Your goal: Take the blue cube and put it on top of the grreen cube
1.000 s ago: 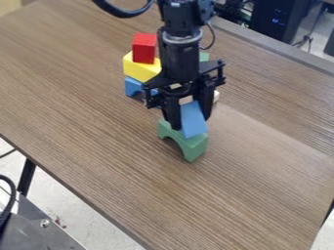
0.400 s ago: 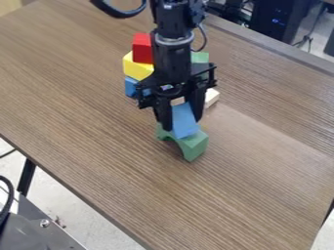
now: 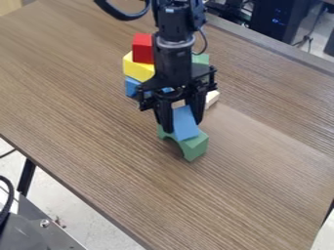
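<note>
gripper is grasping the blue block, probably light and stiff; best hold is at opposite sides.

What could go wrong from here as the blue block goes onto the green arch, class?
The blue rectangular block, between the fingers of the tool, might tip or slide if released, since the green arch-shaped block beneath it has a narrow top.

The red cube sits atop a yellow block behind the tool, so a low retreat that way might topple it.
</note>
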`<state>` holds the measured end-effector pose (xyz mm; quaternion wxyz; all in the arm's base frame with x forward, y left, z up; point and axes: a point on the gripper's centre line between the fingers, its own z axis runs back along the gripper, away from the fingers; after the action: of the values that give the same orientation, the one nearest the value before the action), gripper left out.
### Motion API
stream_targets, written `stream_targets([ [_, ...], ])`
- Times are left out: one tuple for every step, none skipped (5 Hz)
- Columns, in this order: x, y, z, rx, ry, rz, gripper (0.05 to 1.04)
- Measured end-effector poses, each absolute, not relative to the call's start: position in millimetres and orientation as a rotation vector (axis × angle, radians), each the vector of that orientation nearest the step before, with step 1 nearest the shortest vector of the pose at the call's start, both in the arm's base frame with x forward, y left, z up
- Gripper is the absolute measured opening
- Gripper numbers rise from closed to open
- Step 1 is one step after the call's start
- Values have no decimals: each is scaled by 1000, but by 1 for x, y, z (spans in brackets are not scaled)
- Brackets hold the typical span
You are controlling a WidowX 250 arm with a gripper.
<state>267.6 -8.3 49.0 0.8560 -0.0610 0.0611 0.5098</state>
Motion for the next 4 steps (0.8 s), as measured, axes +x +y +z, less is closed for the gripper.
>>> stream_targets([
  [268,-9,50,-96,124,1072,916],
  [267,-13,52,-76,122,1040,1003],
  [271,-21,64,-98,80,995,999],
  [280,-36,81,-106,30,883,999],
])
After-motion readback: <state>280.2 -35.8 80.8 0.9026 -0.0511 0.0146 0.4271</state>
